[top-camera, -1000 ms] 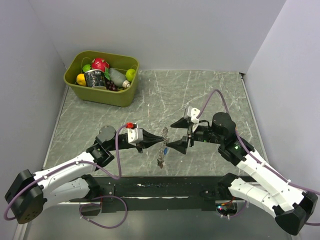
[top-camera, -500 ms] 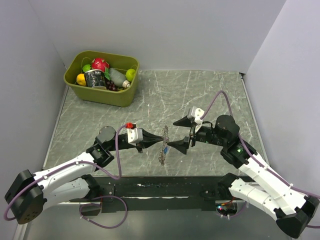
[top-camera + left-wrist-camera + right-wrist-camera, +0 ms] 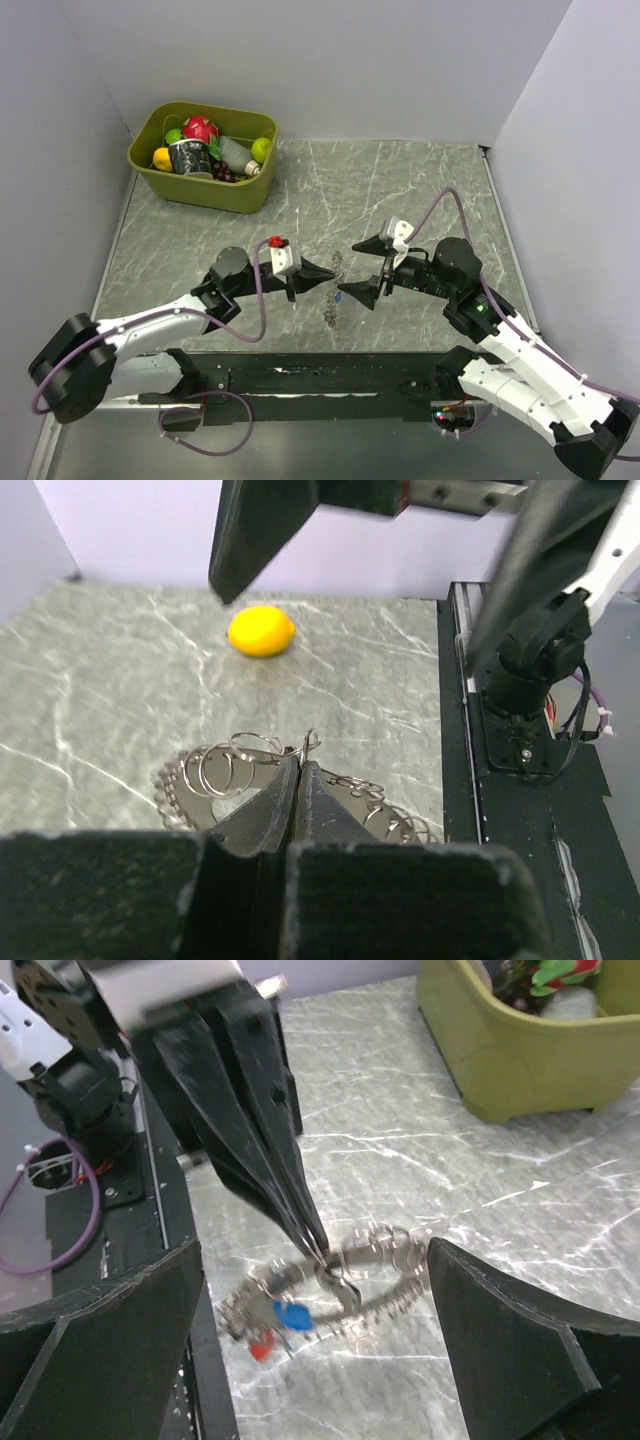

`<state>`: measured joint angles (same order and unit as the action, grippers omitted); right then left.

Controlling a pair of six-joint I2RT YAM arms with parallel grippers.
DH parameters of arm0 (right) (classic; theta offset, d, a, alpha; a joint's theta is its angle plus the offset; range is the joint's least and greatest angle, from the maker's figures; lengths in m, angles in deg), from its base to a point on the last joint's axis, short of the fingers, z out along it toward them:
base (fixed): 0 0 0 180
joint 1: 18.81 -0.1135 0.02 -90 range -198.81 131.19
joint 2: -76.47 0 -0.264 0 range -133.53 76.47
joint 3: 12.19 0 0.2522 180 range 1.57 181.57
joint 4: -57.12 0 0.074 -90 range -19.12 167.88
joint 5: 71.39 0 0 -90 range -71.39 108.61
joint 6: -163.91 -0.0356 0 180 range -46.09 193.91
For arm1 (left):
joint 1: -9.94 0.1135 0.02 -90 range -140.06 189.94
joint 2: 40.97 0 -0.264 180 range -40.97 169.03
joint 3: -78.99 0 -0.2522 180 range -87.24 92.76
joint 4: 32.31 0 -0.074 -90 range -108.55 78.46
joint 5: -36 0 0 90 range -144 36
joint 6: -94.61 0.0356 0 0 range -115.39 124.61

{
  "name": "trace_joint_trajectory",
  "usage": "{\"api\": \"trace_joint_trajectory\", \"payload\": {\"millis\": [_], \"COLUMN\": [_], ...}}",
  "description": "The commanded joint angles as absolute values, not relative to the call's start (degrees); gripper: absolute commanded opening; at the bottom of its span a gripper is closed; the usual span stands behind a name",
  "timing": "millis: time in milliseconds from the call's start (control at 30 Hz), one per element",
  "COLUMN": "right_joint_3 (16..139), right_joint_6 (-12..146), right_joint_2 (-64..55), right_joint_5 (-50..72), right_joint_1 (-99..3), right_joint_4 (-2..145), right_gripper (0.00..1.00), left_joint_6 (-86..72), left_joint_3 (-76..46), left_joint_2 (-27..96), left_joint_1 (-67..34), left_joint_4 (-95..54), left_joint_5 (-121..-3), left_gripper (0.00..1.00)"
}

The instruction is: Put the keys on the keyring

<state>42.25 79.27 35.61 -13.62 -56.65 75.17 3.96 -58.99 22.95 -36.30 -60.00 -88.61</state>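
While the left gripper (image 3: pixel 331 272) pinches the keyring (image 3: pixel 345 1260) by its thin wire and the right gripper (image 3: pixel 352 267) gapes wide, a clumsy nudge could knock the keys (image 3: pixel 290 1315) loose

This is a robot test lab. Plain pale walls (image 3: pixel 350 60) box in a grey marble-look tabletop (image 3: pixel 400 190) on three sides. A left arm (image 3: pixel 150 328) and a right arm (image 3: pixel 520 352), white and black, are bolted to a black plate (image 3: pixel 320 378) along the near edge. A green bin (image 3: pixel 210 192) of fruit sits at the far left corner.
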Motion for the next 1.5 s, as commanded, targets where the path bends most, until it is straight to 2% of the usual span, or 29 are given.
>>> {"api": "trace_joint_trajectory", "payload": {"millis": [0, 300, 867, 1033, 1467], "right_joint_3": [41.73, 41.38, 41.56, 41.38, 41.47], "right_joint_6": [79.0, 79.36, 78.83, 78.83, 78.65], "right_joint_2": [37.62, 39.03, 39.65, 40.09, 38.94], "right_joint_5": [-10.75, -8.73, -8.29, -7.85, -9.34], "right_joint_1": [-56.78, -56.6, -56.69, -56.69, -56.69], "right_joint_4": [72.98, 73.6, 74.83, 75.19, 75.01], "right_gripper": [1.0, 1.0, 1.0, 1.0, 1.0], "left_joint_6": [-0.31, -7.87, -22.02, -20.09, -12.54], "left_joint_3": [-54.55, -49.9, -47.34, -50.24, -57.62], "left_joint_2": [27.66, 39.79, 67.04, 67.14, 60.37], "left_joint_1": [-36.56, -37.35, -40.16, -40.16, -40.07], "left_joint_4": [-70.66, -86.12, -117.59, -117.34, -105.91], "left_joint_5": [-90.48, -94.96, -91.8, -90.48, -88.72], "left_gripper": [0.01, 0.01, 0.01, 0.01, 0.01]}}
